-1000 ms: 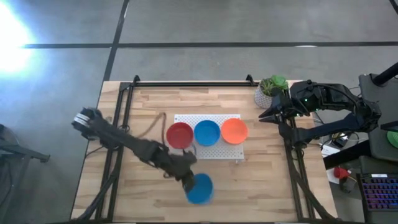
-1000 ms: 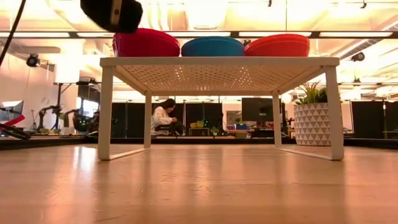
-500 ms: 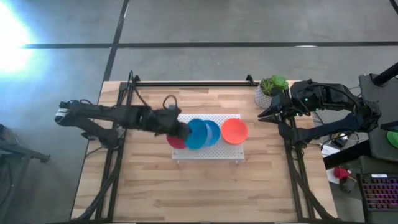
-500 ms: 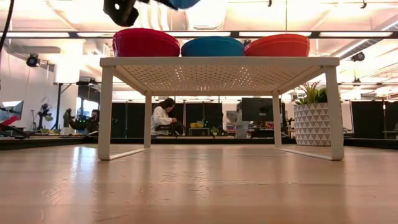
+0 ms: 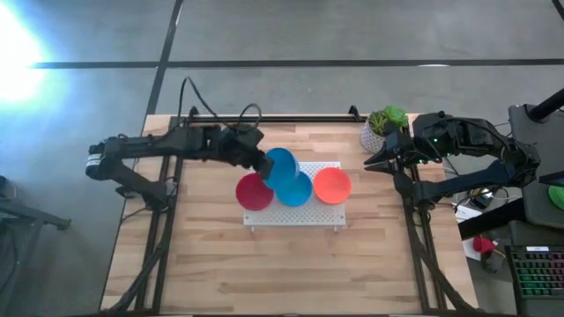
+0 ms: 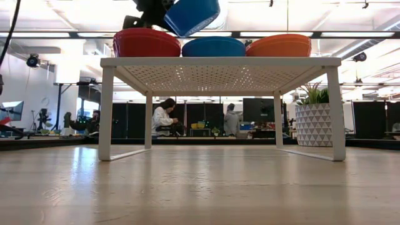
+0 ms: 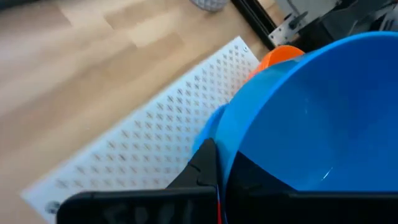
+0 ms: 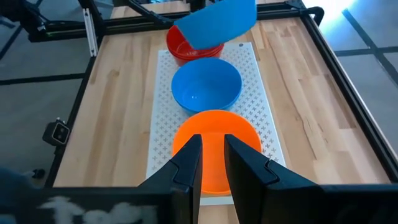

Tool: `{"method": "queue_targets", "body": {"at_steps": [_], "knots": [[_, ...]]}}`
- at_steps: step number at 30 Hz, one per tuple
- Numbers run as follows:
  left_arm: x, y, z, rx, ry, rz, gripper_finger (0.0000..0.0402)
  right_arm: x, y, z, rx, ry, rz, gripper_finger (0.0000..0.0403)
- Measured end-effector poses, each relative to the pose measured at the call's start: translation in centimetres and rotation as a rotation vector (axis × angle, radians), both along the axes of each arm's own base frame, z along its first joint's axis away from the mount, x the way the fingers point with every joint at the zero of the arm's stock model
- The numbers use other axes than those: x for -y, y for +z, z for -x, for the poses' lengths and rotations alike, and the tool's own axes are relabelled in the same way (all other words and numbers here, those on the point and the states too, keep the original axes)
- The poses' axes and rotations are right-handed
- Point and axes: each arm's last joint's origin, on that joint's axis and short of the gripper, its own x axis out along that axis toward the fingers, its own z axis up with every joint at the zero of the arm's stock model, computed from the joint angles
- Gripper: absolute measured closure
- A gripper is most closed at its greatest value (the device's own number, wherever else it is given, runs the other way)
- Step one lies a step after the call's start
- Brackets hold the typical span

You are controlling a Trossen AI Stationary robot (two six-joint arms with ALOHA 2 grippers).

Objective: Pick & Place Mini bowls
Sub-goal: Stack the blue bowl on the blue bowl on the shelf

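Left gripper clenched on rim of blue bowl, holds it tilted in air above perforated board, over gap between red bowl and second blue bowl. Free board space lies toward front edge. Right gripper waits near plant pot, fingers slightly apart, empty.

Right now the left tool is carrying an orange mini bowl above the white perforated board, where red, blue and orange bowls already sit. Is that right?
Not quite: the carried bowl is blue, not orange, as the high view shows. The rest holds: the left tool holds it above the white perforated board, where the red bowl, blue bowl and orange bowl sit.
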Motion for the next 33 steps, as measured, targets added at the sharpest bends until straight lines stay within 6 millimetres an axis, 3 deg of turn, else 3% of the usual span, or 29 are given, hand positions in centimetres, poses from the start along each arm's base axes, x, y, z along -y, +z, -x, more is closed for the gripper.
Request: {"method": "queue_targets", "body": {"at_steps": [8, 18, 26, 33], "knots": [[-1.0, 2.8, -2.2, -0.16, -0.171, -0.216, 0.0401, 0.0, 0.1, -0.2, 0.022, -0.015, -0.012, 0.0337], [-1.5, 2.0, -7.1, -0.321, -0.366, -0.24, 0.0401, 0.0, 0.4, -0.3, 0.051, -0.016, -0.009, 0.0337], [-1.7, 0.4, -8.9, -0.408, -0.406, -0.22, 0.0401, 0.0, 0.4, -0.3, 0.05, -0.014, -0.007, 0.0337], [-1.6, 0.1, -8.9, -0.41, -0.442, -0.205, 0.0401, 0.0, 0.4, -0.3, 0.049, -0.014, -0.007, 0.0337]]}}
